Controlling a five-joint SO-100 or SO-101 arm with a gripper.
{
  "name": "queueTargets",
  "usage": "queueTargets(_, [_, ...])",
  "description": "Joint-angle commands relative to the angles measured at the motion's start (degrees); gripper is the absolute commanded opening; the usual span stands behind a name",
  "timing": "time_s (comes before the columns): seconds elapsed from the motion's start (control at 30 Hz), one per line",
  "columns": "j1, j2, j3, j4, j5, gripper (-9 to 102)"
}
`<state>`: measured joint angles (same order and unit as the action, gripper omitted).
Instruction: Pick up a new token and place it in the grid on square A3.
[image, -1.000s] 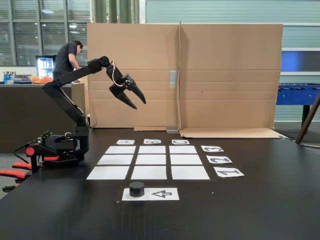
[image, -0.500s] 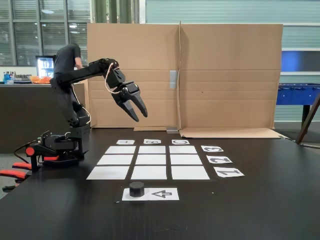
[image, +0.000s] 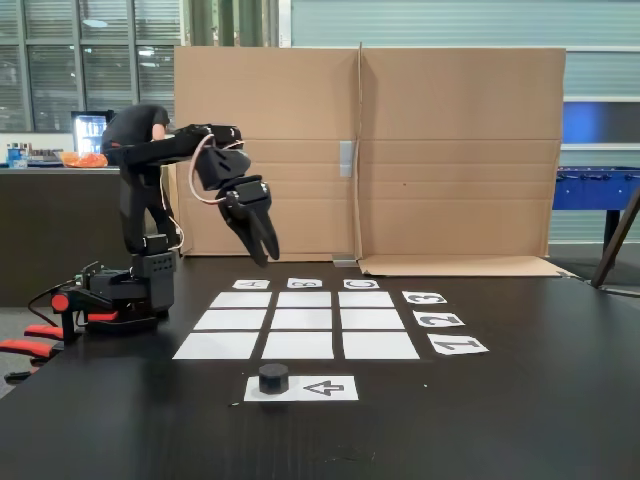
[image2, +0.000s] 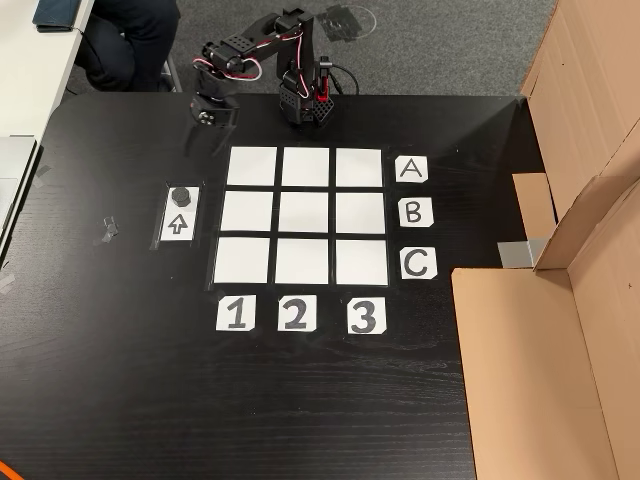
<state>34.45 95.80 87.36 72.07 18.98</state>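
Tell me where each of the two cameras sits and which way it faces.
Fixed view: low at the table edge, facing the cardboard wall across the white paper grid; shows the whole black arm, its gripper raised above the table.
Other view: high above, looking down on the black table; shows the arm from the top, gripper beside the grid.
Both show the small dark cylinder token on the arrow strip, grid and labels.
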Motion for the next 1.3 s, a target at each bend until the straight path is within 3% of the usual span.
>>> queueTargets(0.0, [2.55,-3.08,-4.75,-0.62,-0.18,22])
queueTargets(0.47, [8.0,-23.64,-20.83,1.05,-0.44,27])
queueTargets(1.27, [5.98,-37.35,-25.31,0.35,-0.79,37])
